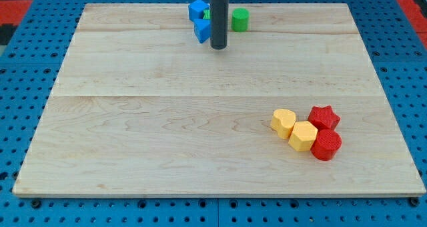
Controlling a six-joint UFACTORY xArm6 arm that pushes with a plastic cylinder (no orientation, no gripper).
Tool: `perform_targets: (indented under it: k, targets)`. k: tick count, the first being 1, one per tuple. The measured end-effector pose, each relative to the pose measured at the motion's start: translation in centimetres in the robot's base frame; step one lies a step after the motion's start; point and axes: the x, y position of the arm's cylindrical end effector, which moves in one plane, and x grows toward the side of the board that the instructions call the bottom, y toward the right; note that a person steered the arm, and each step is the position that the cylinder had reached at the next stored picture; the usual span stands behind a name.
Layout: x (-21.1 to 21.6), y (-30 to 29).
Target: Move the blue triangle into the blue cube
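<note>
Board point(167, 120): pale wood, visible grain, smooth, faint satin sheen; surround point(27, 207): blue perforated sheet, matt; blocks look like matt moulded plastic: blue triangle point(203, 31), blue cube point(197, 10), green cylinder point(240, 19), yellow heart point(283, 122), red star point(323, 117); rod above my tip point(218, 48): dark, smooth, dull finish.

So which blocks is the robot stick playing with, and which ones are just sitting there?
In the game:
- blue triangle, just left of my tip
- blue cube, right above the triangle, seemingly touching it

Just sitting there:
- green cylinder and another green block, mostly hidden behind the rod
- yellow heart, yellow hexagon
- red star, red cylinder
</note>
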Motion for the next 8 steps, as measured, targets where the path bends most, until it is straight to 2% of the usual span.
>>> perform_targets:
  k: [2, 3, 6, 8]
  targets:
    - [-2.7, 2.3]
    - [-2.7, 1.5]
    - [-2.5, -5.9]
    - [-3.2, -7.0]
